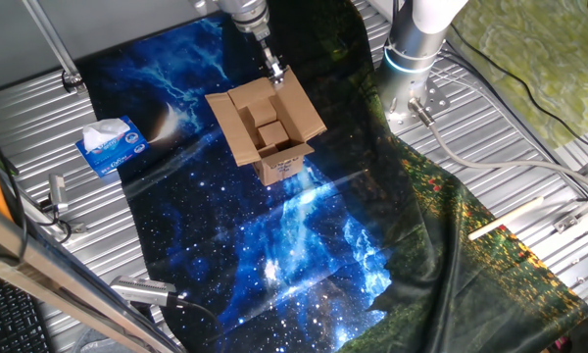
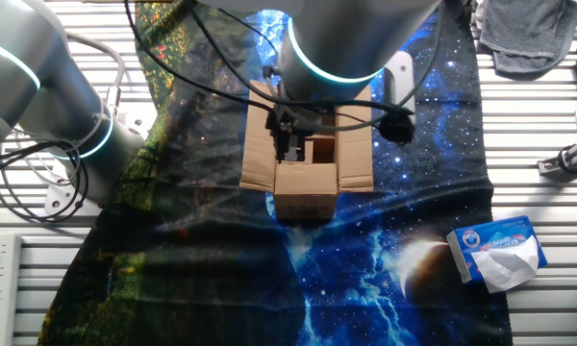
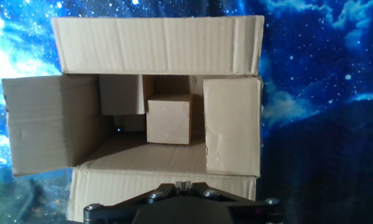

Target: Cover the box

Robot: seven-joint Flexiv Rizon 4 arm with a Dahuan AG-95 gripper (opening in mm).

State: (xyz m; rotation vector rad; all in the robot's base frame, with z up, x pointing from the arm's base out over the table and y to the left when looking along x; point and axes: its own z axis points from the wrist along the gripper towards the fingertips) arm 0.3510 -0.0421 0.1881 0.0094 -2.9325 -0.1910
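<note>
Galaxy-print cloth [image 1: 225, 284] covers the slatted table [image 1: 529, 167]; the box [image 1: 272, 132] sits on the cloth's upper middle, label side facing away from the arm base. 3 flaps open, splayed outward, one short flap folded inward, smaller cartons [image 3: 169, 118] inside. Gripper [image 1: 275, 71] hangs just above the box's rear flap [image 1: 296, 93], so the box lies directly below and slightly fwd of the hand; long axis runs across the hand view. Fingers look pinched narrow, holding nothing. Tissue box [image 1: 112, 145] well apart from the box, so plenty of room. Next move prob. needs pushing that rear flap inward.
</note>
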